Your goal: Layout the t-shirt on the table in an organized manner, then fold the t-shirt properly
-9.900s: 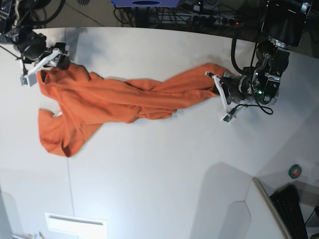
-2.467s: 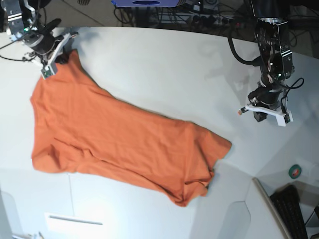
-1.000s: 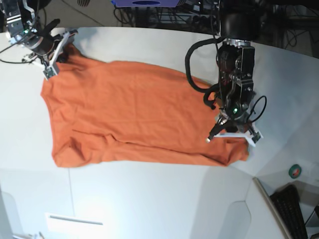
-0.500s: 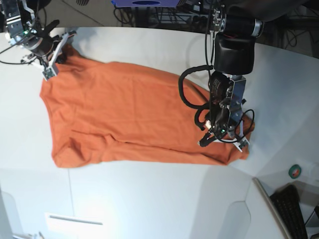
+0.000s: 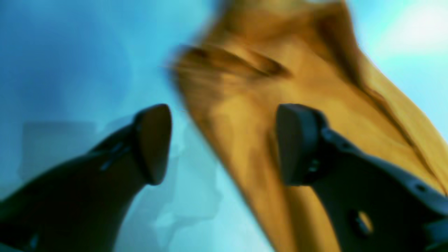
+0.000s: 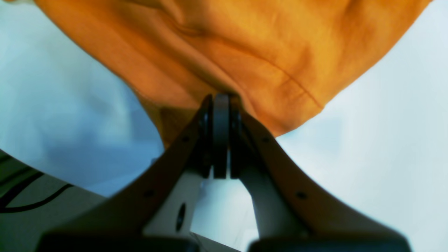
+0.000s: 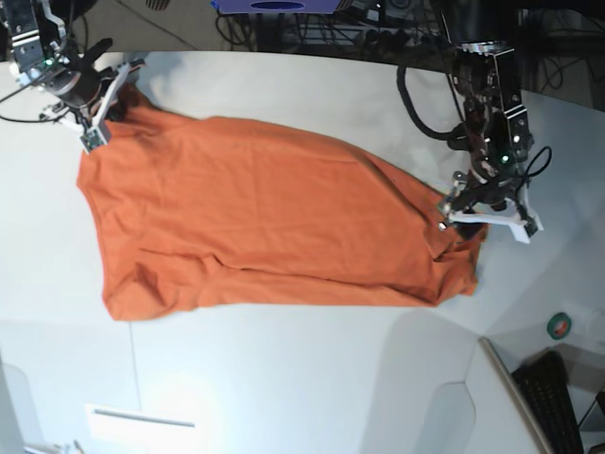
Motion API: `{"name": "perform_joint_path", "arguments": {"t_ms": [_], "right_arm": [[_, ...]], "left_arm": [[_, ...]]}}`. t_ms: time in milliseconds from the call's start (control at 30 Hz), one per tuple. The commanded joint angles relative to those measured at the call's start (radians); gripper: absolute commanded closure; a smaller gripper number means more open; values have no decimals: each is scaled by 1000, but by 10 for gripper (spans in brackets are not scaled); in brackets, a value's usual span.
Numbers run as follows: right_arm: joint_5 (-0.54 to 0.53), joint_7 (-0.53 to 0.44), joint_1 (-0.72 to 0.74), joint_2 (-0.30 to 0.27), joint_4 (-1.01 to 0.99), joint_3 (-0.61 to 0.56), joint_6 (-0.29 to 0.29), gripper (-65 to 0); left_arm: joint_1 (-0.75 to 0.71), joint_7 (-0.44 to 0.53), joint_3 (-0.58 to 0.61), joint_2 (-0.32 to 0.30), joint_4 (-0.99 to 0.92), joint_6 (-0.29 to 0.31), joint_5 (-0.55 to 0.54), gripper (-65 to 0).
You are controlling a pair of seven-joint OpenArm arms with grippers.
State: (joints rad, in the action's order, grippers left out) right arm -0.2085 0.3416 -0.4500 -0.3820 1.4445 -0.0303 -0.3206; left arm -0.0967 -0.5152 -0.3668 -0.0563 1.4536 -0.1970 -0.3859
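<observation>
Change: compared with half a second ago, the left arm is no longer bending low over the shirt's right end; it is standing more upright, with the left hand (image 7: 484,219) hovering at that corner.
Meaning: the spreading phase is probably nearing its end, since the t-shirt (image 7: 255,222) is lying mostly flat, though the right corner is still bunching.
T-shirt position: it is stretching across the white worktop (image 7: 302,378), from the upper left corner toward the right side.
Left hand: its fingers (image 5: 154,143) are standing wide apart, holding nothing; orange cloth (image 5: 280,105) is lying under and between them.
Right hand: the right hand (image 6: 220,101) is pressing together on a fold of the shirt's edge (image 6: 224,52), clamping that upper left corner.
Next step, as a judgement: the rumpled right corner likely needs flattening before folding.
</observation>
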Motion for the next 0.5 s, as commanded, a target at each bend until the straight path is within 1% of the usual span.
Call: {"name": "perform_joint_path", "arguments": {"t_ms": [0, 67, 167, 367, 467], "right_arm": [[2, 6, -5, -10, 6, 5, 10, 0], [2, 6, -5, -10, 6, 5, 10, 0], [2, 6, -5, -10, 6, 5, 10, 0], [2, 6, -5, -10, 6, 5, 10, 0], [2, 6, -5, -10, 6, 5, 10, 0]], "left_arm": [[18, 8, -28, -1, -7, 38, -6, -398], [39, 8, -48, -7, -50, 80, -6, -392], [78, 8, -44, -9, -118, 107, 2, -388], [140, 8, -41, -3, -189, 106, 2, -388], [151, 8, -4, -3, -218, 101, 2, -388]]}}
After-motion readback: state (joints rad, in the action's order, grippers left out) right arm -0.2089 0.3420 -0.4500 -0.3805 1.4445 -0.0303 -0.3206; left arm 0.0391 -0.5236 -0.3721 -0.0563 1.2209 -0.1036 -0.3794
